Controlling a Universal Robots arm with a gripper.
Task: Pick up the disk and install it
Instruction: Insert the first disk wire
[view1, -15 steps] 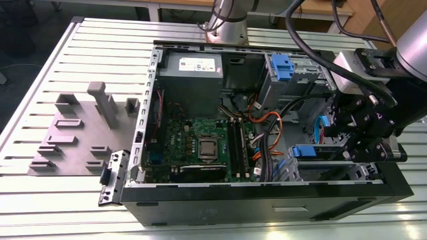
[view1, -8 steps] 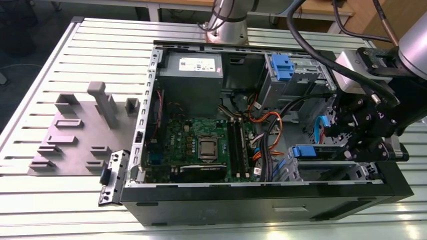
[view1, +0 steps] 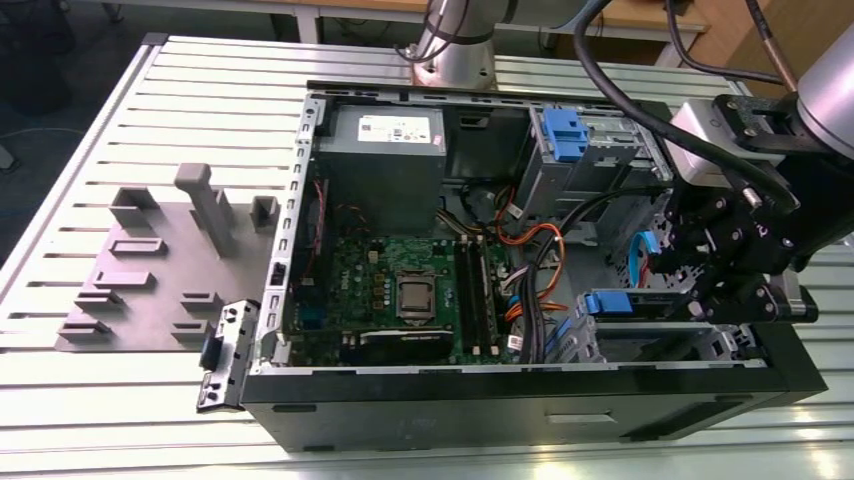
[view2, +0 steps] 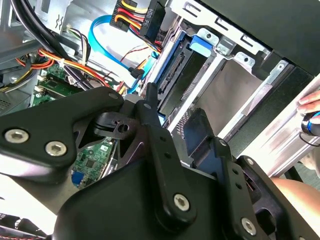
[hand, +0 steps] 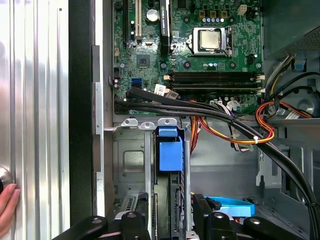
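Observation:
The disk (hand: 170, 150) stands edge-on in the lower drive bay of the open computer case (view1: 534, 400), its blue frame end toward the motherboard. The exterior view shows that blue end (view1: 607, 302) in the bay at the exterior view's right. My gripper (hand: 170, 202) reaches into the bay from the case's outer side. One black finger (hand: 142, 212) stands off each flat side of the disk, not shut on it. In the second wrist view the gripper (view2: 172, 112) straddles the disk's dark edge (view2: 177, 85).
Thick black and orange cables (hand: 240, 130) cross just past the bay, over the motherboard (hand: 200, 45). A second blue-latched bay (view1: 561, 135) sits further back. A grey fixture block (view1: 147, 260) lies at the exterior view's left. A person's hand (hand: 7, 210) rests beside the case.

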